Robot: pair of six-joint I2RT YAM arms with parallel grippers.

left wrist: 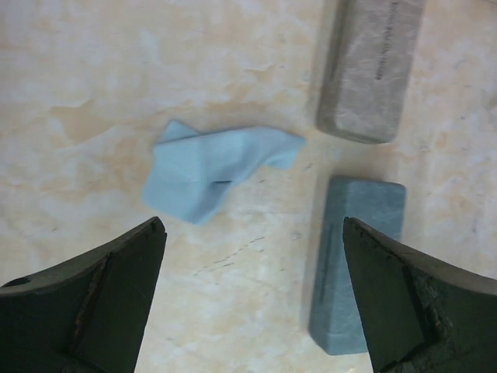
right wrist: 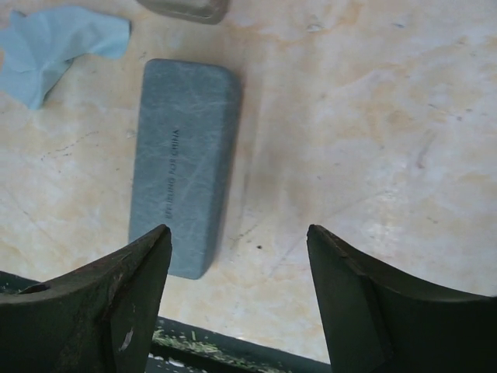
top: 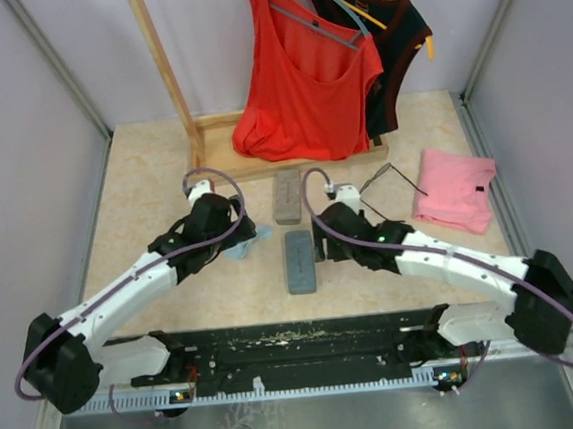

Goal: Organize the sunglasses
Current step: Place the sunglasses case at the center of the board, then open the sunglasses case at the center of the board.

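Both grippers are open and hold nothing, and the sunglasses lie on the right part of the table.

In the top view the sunglasses (top: 382,179) lie on the table (top: 144,187), right of the middle and just beside a pink cloth (top: 455,192). They are apart from both grippers, and it is one pair. The left gripper (left wrist: 252,233) has its jaws very wide, with a crumpled light blue cloth (left wrist: 210,167) on the table just above them in its view. The right gripper (right wrist: 237,241) has its jaws wide too, with bare table between them. A blue-grey case (right wrist: 186,163) lies shut at the upper left of that view. A brown-grey case (top: 287,194) lies just above it in the top view.
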